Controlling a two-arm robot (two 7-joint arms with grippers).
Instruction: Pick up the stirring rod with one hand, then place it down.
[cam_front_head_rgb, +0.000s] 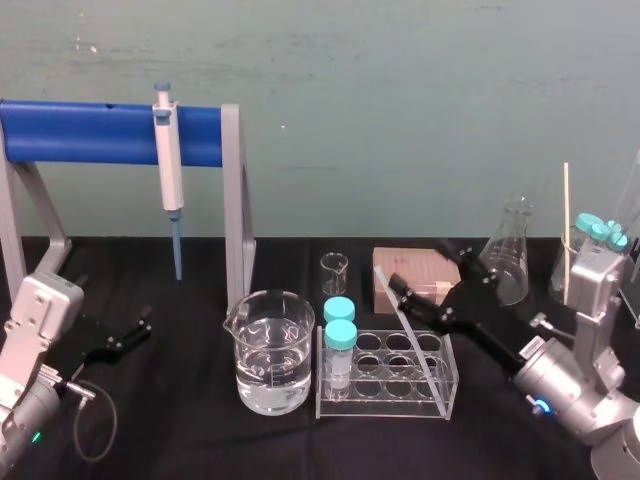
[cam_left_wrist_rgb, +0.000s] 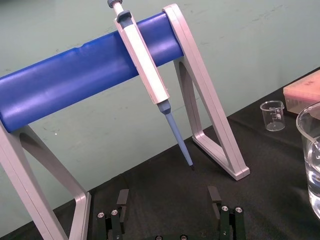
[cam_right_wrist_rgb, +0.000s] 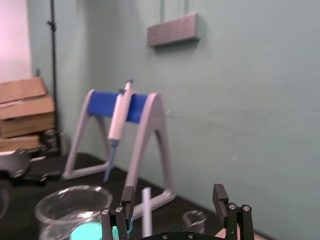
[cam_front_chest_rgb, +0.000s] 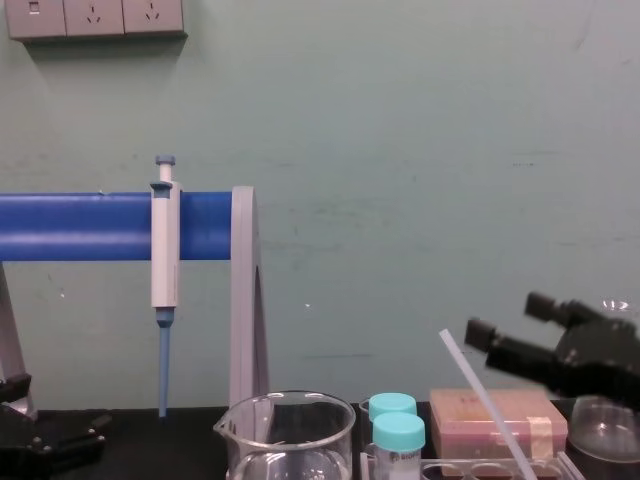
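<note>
Risk sits right of centre in the head view: the stirring rod (cam_front_head_rgb: 412, 330) leans in the test tube rack (cam_front_head_rgb: 385, 405), its top just beyond the spread, empty fingers of the right gripper (cam_front_head_rgb: 420, 265). Closing off-centre could, I'd guess, flick the rod away or lever the rack toward the capped tubes (cam_front_head_rgb: 340, 335). Left gripper (cam_front_head_rgb: 133, 330) rests released at lower left.
</note>
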